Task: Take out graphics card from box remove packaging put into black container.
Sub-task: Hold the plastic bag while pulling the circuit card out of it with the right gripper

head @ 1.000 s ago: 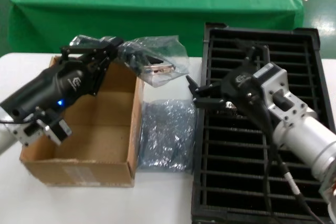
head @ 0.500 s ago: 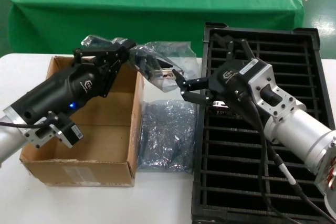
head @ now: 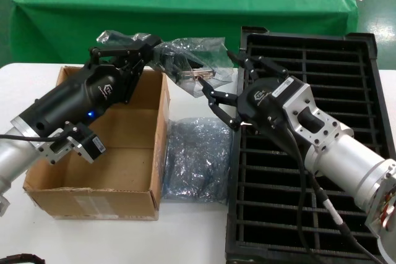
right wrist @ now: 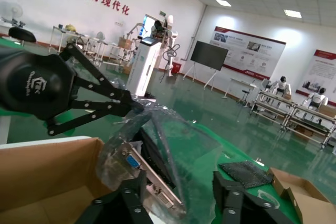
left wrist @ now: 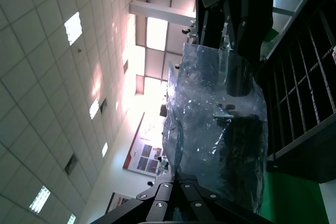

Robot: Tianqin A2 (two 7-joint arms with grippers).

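Observation:
My left gripper (head: 153,46) is shut on one end of the packaging (head: 189,59), a crinkly clear bag held in the air above the box's far right corner. The graphics card (head: 197,76) is inside the bag, its silver bracket facing my right gripper. My right gripper (head: 226,83) is open, its jaws on either side of the bag's free end. In the right wrist view the bracket with its blue port (right wrist: 131,162) lies between the fingers (right wrist: 131,200). The brown box (head: 93,153) stands at the left. The black container (head: 309,153) is at the right.
A second, flat, empty-looking bag (head: 195,156) lies on the white table between the box and the container. A table with a green cloth (head: 185,10) stands behind, with small items on its far edge.
My right gripper has moved left from over the container to the bag and is closing around its end. My left gripper has moved the bag slightly to the right.

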